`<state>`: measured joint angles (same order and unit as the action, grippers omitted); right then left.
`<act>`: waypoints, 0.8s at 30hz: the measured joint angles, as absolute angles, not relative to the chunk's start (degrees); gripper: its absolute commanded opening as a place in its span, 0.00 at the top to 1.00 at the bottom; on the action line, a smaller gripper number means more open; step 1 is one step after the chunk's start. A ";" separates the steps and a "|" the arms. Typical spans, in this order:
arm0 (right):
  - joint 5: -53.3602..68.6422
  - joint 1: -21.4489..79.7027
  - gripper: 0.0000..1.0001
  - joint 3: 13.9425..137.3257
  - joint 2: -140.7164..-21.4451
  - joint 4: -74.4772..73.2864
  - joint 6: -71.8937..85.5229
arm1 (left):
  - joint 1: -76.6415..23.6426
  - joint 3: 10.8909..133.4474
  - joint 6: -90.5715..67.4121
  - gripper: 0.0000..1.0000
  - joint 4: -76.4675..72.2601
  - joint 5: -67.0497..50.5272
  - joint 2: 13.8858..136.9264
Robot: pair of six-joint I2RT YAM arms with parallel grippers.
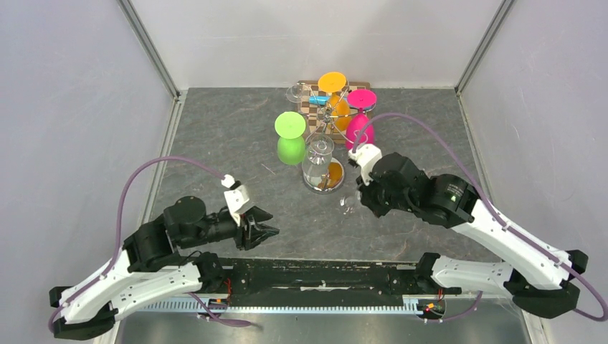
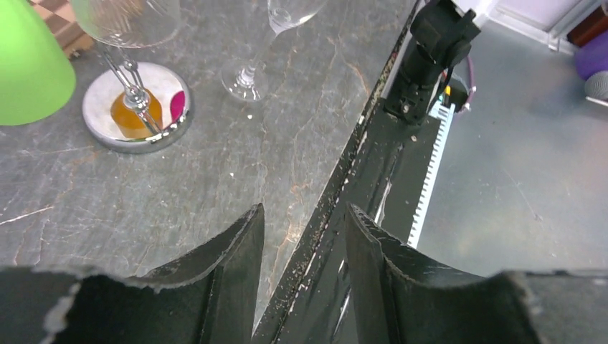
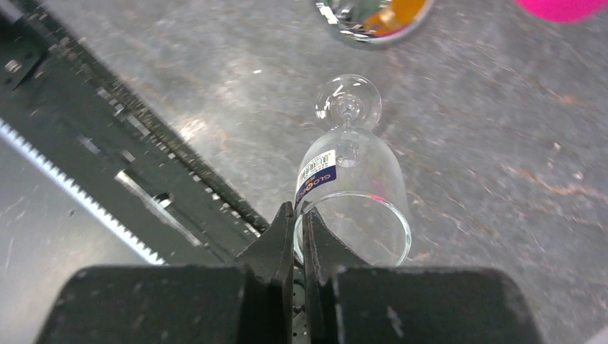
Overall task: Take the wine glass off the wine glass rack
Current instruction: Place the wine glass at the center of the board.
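The chrome wine glass rack (image 1: 327,118) stands at the table's middle back on its round mirror base (image 1: 324,179). Green (image 1: 290,136), orange (image 1: 333,84), pink (image 1: 361,100) and clear (image 1: 317,161) glasses hang on its wire arms. My right gripper (image 3: 299,215) is shut on the rim of a clear wine glass (image 3: 351,186) with a blue label. The glass is off the rack, to the right of the base, with its foot (image 1: 346,203) above the table. My left gripper (image 2: 305,215) is open and empty at the near edge, apart from the rack.
A checkered board (image 1: 315,97) lies under the rack at the back. The black rail (image 1: 323,276) with the arm bases runs along the near edge. The rack base (image 2: 136,107) and the green glass (image 2: 29,64) show in the left wrist view.
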<state>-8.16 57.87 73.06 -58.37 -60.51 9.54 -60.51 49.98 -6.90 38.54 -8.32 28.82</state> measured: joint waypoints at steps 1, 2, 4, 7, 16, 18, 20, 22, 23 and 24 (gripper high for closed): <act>-8.86 56.16 1.00 73.06 -58.46 -60.64 9.43 | -60.51 49.67 -7.05 0.49 38.22 -7.77 27.75; -9.17 53.93 1.00 73.06 -58.59 -60.73 9.21 | -60.51 49.32 -7.29 0.49 37.87 -7.42 26.79; -9.93 48.88 1.00 73.06 -58.98 -60.73 8.47 | -60.51 48.60 -8.34 0.49 37.30 -6.50 25.02; -11.46 42.94 1.00 73.41 -59.99 -60.93 7.51 | -60.51 47.77 -9.61 0.49 37.08 -5.76 23.14; -10.35 25.10 1.00 75.64 -64.45 -57.41 4.32 | -60.51 46.41 -12.27 0.49 36.53 -2.04 20.40; -9.43 20.60 1.00 76.40 -66.70 -56.21 3.62 | -60.51 46.41 -14.02 0.49 36.49 0.14 20.40; -8.78 17.26 1.00 77.45 -69.32 -55.33 3.09 | -60.51 46.41 -15.88 0.49 36.49 2.24 20.47; -8.16 15.14 1.00 78.48 -71.75 -54.37 2.83 | -60.51 46.09 -17.26 0.49 36.18 4.62 20.56; -7.68 14.13 1.00 79.02 -72.86 -54.04 2.72 | -60.51 45.74 -17.58 0.49 36.07 5.72 20.58; -7.09 13.21 1.00 79.81 -74.04 -53.87 2.70 | -60.51 45.25 -18.22 0.49 36.01 6.63 20.60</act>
<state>-7.09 13.21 79.81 -74.04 -53.87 2.70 -60.51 45.25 -18.22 36.01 6.63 20.60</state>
